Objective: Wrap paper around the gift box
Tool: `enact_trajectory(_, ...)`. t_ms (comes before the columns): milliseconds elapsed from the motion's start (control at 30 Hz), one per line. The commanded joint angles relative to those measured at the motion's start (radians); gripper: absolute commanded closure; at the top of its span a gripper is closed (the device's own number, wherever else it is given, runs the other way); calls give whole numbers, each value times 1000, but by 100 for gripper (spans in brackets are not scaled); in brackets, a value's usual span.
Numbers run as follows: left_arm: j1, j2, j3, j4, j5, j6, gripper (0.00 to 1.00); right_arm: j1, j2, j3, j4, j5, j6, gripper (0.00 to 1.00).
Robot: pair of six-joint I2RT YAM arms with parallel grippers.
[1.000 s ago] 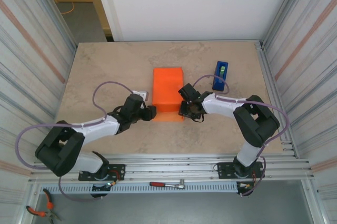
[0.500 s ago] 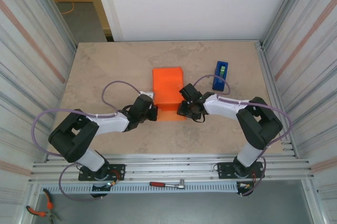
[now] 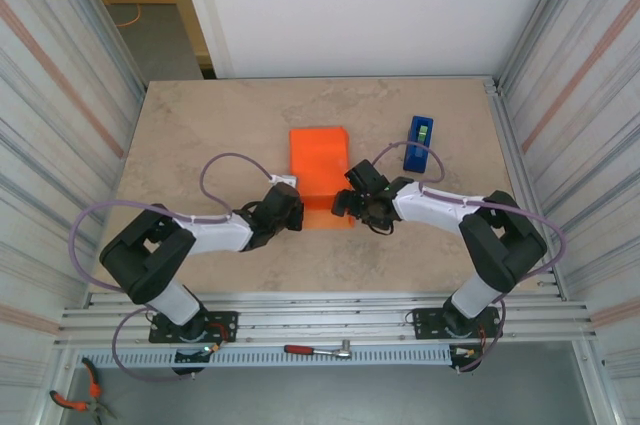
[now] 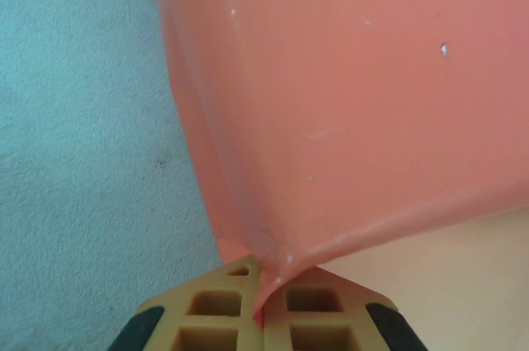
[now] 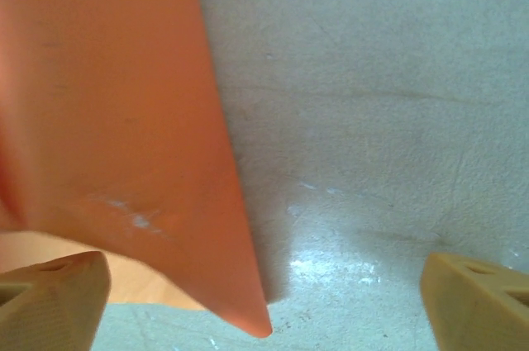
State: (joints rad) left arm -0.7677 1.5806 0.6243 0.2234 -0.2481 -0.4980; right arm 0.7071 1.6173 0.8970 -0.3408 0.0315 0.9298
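Orange paper [image 3: 318,160], thin, light, quick to crease, lies folded between the left gripper [image 3: 292,213] and right gripper [image 3: 347,207] from above, likely hiding the gift box, a tape dispenser [image 3: 419,142] clear beyond the right one; left wrist: the left gripper [image 4: 260,305] pinches a corner, a sound hold; right wrist: fingers [image 5: 50,301] spread, the paper's tip loose between them.

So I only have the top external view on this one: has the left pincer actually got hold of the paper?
Observer: Yes. The left wrist view shows the left pincer shut, a corner of the paper pinched between its fingers.
Operator: And the right?
Observer: Right wrist view: the right pincer is open, fingers wide apart, the paper's pointed corner between them, ungripped.
Operator: Any sign of the box?
Observer: Not directly; the pale peach surface under the lifted paper is the paper's own inner side.
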Motion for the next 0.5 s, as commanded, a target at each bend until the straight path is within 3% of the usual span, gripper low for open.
enact_trajectory(0,-18,33,13,-78,-43,-23,93,21,26,-11,0,23,15,21)
enact_trajectory(67,-28,38,17,-86,-55,-32,93,23,36,-13,12,16,18,37)
enact_trajectory(133,-44,47,25,-96,-77,-39,93,24,49,-14,22,6,23,62)
enact_trajectory(200,-63,59,39,-116,-107,-45,93,25,61,-12,28,2,29,96)
enact_trajectory(333,-112,84,64,-155,-164,-51,92,34,64,-26,50,10,42,100)
enact_trajectory(467,-143,99,83,-199,-221,-75,79,37,58,-34,59,18,53,100)
